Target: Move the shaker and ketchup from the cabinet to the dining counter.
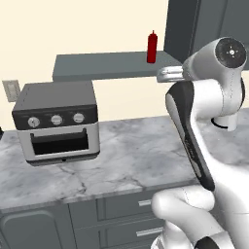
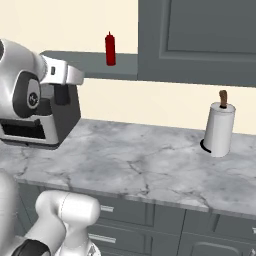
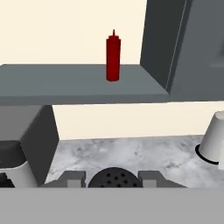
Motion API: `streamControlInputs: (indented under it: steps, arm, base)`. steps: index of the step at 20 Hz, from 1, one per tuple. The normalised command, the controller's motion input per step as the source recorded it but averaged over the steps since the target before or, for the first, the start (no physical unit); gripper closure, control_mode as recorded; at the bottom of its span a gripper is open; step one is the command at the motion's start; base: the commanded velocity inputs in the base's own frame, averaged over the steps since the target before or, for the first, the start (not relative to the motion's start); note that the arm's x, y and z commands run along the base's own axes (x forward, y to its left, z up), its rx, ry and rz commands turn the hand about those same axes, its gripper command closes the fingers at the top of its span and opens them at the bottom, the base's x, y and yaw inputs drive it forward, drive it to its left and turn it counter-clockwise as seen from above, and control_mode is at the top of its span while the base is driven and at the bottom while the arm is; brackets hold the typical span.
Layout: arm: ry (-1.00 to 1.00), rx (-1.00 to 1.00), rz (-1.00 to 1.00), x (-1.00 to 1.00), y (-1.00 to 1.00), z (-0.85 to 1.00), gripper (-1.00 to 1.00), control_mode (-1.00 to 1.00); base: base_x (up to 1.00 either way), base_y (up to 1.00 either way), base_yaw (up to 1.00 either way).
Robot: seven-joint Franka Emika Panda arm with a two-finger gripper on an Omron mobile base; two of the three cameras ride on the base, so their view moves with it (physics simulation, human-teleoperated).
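Shaker [image 3: 114,178]: sitting clamped in claw [image 3: 114,181], perforated top showing between the tips, above marble desk [image 3: 131,153]. Ketchup [image 3: 113,56]: standing at 12 o'clock on cabinet [image 3: 78,85] shelf. Judging shaker transfer underway; next calling for carrying toward dining counter, then returning for ketchup.

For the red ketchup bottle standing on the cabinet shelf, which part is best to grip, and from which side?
Grip the ketchup around its straight body, below the pointed cap, coming level from the shelf's open front. It stands upright and alone, with the cabinet wall to one side.
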Motion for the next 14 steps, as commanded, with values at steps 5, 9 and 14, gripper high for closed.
streamControlInputs:
  steps: [5, 9, 14]
  arm:
    - [0.13, 0.0, 0.0, -0.54, 0.0, -0.44, 1.0, -1.0]
    - [0.15, 0.0, 0.0, -0.31, 0.0, -0.3, 1.0, -1.0]
    - [0.03, 0.0, 0.0, -0.17, 0.0, -0.06, 1.0, 1.0]
  base:
    - [0.0, 0.0, 0.0]
    - [0.0, 0.0, 0.0]
    - [-0.54, 0.0, 0.0]
